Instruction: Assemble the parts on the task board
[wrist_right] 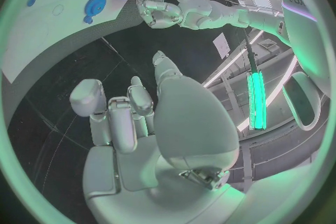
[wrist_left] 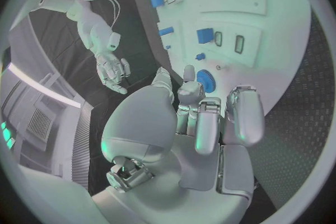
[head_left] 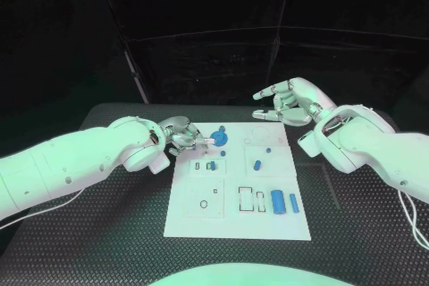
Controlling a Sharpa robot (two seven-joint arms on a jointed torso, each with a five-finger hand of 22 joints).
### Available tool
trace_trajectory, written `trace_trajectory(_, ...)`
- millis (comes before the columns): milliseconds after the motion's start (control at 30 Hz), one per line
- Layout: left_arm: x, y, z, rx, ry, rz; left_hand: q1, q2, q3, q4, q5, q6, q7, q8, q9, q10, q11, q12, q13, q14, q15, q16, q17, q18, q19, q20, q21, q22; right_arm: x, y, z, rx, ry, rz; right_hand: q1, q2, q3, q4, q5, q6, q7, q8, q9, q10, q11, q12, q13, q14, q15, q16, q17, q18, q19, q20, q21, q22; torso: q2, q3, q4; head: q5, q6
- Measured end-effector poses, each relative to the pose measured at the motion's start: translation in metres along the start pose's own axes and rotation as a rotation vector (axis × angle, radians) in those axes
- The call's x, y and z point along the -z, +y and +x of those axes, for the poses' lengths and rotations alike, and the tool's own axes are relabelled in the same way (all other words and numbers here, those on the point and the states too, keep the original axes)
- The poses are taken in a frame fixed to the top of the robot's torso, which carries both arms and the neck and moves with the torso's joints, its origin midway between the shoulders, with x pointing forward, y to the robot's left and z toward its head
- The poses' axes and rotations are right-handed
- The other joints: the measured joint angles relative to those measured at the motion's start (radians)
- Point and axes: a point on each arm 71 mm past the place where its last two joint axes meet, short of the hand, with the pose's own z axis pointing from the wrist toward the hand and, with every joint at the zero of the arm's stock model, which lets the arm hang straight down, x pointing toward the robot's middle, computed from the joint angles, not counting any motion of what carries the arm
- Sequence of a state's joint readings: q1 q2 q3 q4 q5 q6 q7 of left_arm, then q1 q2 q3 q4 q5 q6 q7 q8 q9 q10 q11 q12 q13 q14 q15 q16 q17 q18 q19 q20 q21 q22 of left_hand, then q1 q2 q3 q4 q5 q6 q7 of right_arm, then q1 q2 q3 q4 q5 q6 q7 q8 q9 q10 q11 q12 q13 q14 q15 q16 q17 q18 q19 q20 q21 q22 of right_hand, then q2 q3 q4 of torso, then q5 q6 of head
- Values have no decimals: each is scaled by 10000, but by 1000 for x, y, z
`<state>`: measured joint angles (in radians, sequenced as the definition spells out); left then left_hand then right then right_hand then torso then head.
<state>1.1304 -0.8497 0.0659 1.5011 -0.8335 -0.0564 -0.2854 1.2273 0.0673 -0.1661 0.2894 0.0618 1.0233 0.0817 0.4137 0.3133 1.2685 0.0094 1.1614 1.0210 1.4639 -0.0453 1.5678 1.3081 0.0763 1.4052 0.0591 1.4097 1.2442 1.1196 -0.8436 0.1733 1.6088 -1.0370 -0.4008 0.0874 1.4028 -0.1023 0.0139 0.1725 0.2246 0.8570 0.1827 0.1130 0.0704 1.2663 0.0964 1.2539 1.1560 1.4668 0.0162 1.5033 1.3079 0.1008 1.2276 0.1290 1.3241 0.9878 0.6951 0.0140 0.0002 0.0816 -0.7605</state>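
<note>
Head view first: the task board (head_left: pixel 238 218) lies flat in the middle of the black desk (head_left: pixel 98 236), so everything can be reached from above. The left hand (head_left: pixel 181 134) is parked over the board's far left corner, fingers (head_left: pixel 192 140) curled in tight, and something small and pale pokes out by the tips. Can't tell if it's a held part or just a fingertip tbh. It's just beside the round blue part (head_left: pixel 222 138), which looks like the one it's working, prob lining up for a press or a pick. The right hand (head_left: pixel 287 102) hangs off past the board's far right corner, fingers apart and holding nothing, imo just keeping out of the way. Two long blue parts (head_left: pixel 285 202) stand side by side near the board's near right edge, and smaller blue bits (head_left: pixel 256 165) are mid board, so plenty left to assemble

Left wrist view: the left hand's fingers are bunched together pointing down at the round blue part (wrist_left: pixel 205 78), tips very near it. Contact or not, can't say. The board (wrist_left: pixel 280 5) sits right behind it

Right wrist view: the right hand (wrist_right: pixel 140 123) has loose spread fingers and no part in them. The round blue part (wrist_right: pixel 94 5) is well away, with the left hand (wrist_right: pixel 159 11) next to it
</note>
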Motion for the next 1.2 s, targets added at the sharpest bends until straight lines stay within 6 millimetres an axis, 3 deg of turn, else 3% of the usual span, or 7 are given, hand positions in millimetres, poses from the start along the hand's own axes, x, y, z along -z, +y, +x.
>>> trace_trajectory(200,-11,-11,4,-1634,391,-939,-110,164,-331,5,0,-381,-139,953,917,202,-128,659,699,-1,-68,0,-1,0,52,-52,175,367,0,-4,-7,-352,-258,272,0,0,0,0,0,0,0,0,-1,0,0,0,-20,0,0,0,-1,-1,-40,-40,0,-31,-64,16,2,-4,-55)
trace_trajectory(400,-20,-21,7,-2858,530,-1373,-379,246,-630,27,0,-579,-163,1349,1381,202,-129,743,817,33,-102,0,-1,0,139,-72,245,559,-1,-8,-10,-535,-365,485,0,0,0,0,-1,0,0,-1,-1,1,0,1,-31,0,0,-45,-1,0,-76,-4,-46,-69,-91,24,3,23,-91)
trace_trajectory(467,-23,-23,9,-3199,559,-1496,-411,252,-710,29,0,-638,-175,1382,1467,202,-130,743,817,33,-102,0,-2,-149,140,-72,245,581,-2,-9,-10,-579,-385,546,0,0,1,0,-1,0,0,-1,-2,0,0,1,-44,0,0,-45,-1,0,-76,-4,-46,-76,-91,24,3,42,-105)
trace_trajectory(800,-32,-30,18,-4147,824,-1777,-1052,235,-1197,42,-117,-802,-192,1599,1798,201,-130,789,846,-3,-138,0,-2,-149,177,-109,285,639,-4,-13,-10,-685,-444,780,53,54,-15,-68,81,-1,1,-2,-3,-71,-72,-77,-146,0,0,-106,-2,-1,-130,-58,-117,-210,-71,20,3,86,-164)
trace_trajectory(1200,-40,-34,28,-4701,1277,-1949,-1052,235,-1221,40,-117,-871,-193,1599,1838,200,-129,789,822,-3,-138,0,-3,-149,177,-110,284,638,-6,-16,-9,-736,-459,950,83,83,-14,-68,122,-1,1,32,-3,-106,-36,-81,-195,0,0,-105,-3,1,-165,-23,-132,-282,-58,15,-9,102,-238)
